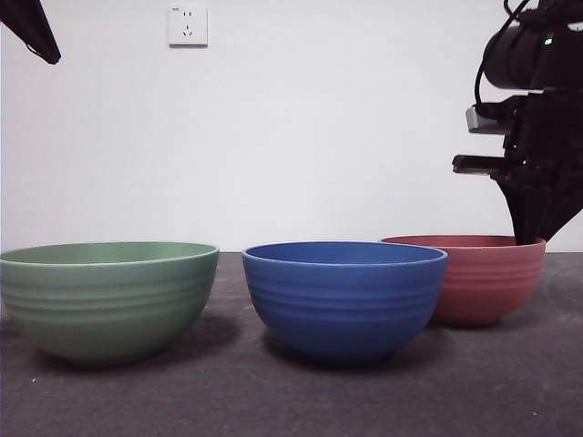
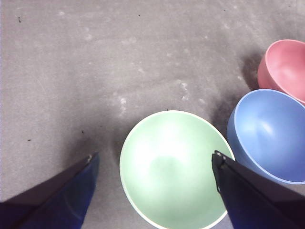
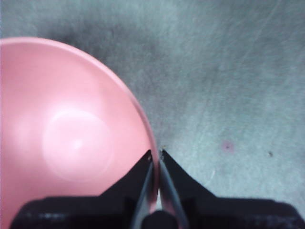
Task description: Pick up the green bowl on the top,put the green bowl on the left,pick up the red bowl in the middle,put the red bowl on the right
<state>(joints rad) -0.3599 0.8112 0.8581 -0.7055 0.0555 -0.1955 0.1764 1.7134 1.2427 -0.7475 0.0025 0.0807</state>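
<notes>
1. The green bowl (image 1: 109, 296) stands upright at the left of the table (image 1: 291, 401); the left gripper (image 2: 152, 164) hangs high above it, jaws spread wide, holding nothing.
2. The blue bowl (image 1: 344, 296) sits in the middle.
3. The red bowl (image 1: 487, 278) rests on the right, slightly behind the blue bowl; the right gripper (image 3: 156, 155) pinches its rim, jaws closed on the wall.

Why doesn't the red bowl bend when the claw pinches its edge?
The red bowl looks stiff: its rim keeps its round curve between the right claw jaws. It's probably light plastic. Pinched on one side only, it might tilt when lifted.
</notes>
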